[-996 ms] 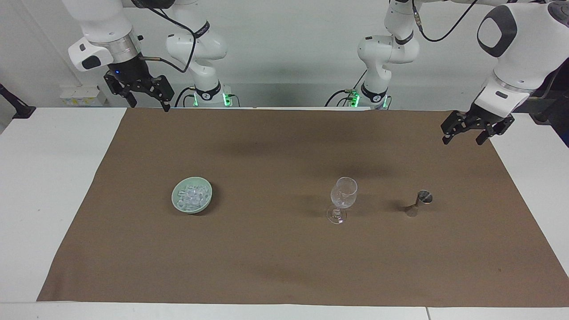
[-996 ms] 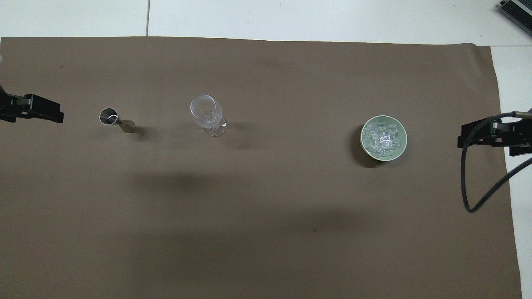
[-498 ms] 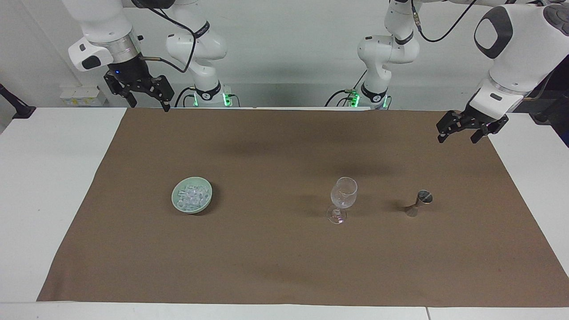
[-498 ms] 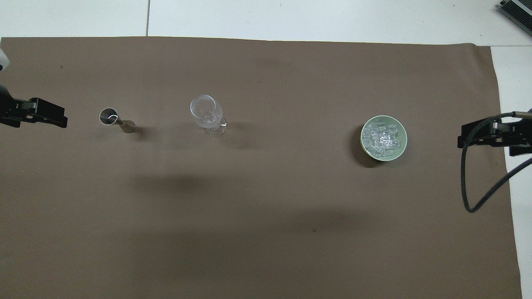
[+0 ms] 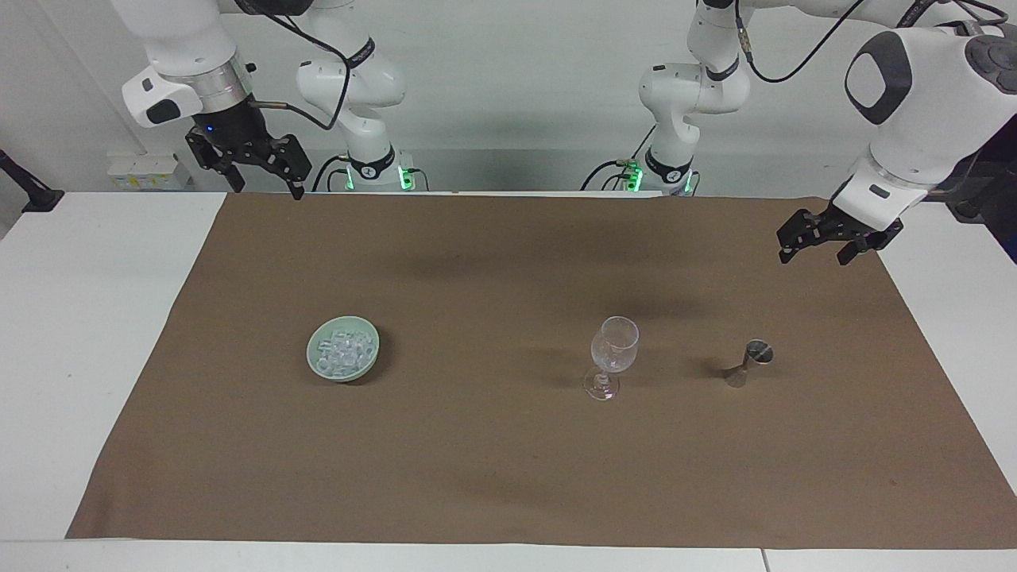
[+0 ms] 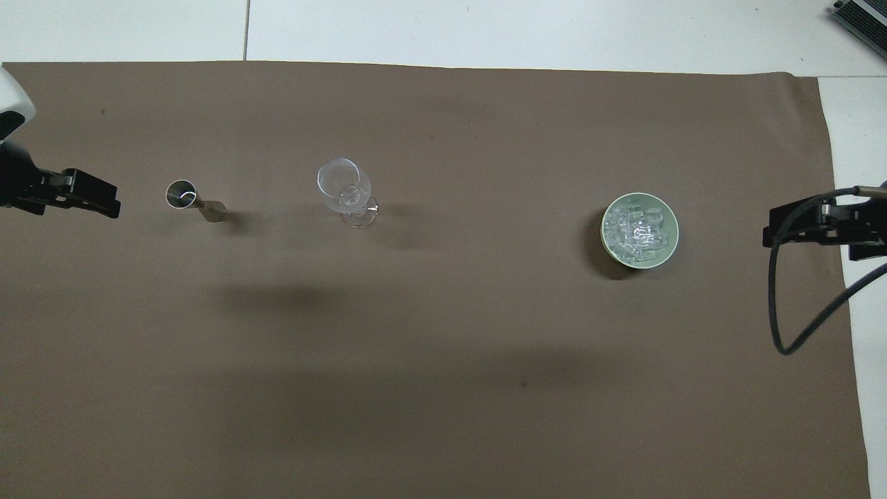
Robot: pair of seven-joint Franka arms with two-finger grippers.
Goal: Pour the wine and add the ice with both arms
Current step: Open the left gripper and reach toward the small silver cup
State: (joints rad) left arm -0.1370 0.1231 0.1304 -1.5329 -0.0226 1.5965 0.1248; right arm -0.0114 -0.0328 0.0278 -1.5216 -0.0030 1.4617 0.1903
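Observation:
The ice [image 5: 344,350] is a heap of small clear cubes in a pale green bowl [image 5: 322,367] toward the right arm's end of the table; it also shows in the overhead view [image 6: 639,227]. A clear stemmed glass [image 5: 612,356] [image 6: 344,190] stands upright mid-table. Beside it, toward the left arm's end, stands a small metal jigger [image 5: 751,362] [image 6: 192,200]. My left gripper [image 5: 812,257] [image 6: 104,201] is open and empty, in the air over the mat's edge near the jigger. My right gripper [image 5: 266,191] [image 6: 769,235] is open and empty, and waits raised over the mat's other end.
A brown mat [image 5: 493,469] covers most of the white table [image 5: 79,357]. A black cable [image 6: 779,305] hangs in a loop from the right wrist. The arm bases [image 5: 373,171] stand at the table's robot end.
My left gripper has moved a little inward over the mat, toward the jigger. The right arm, glass, jigger and bowl have not moved.

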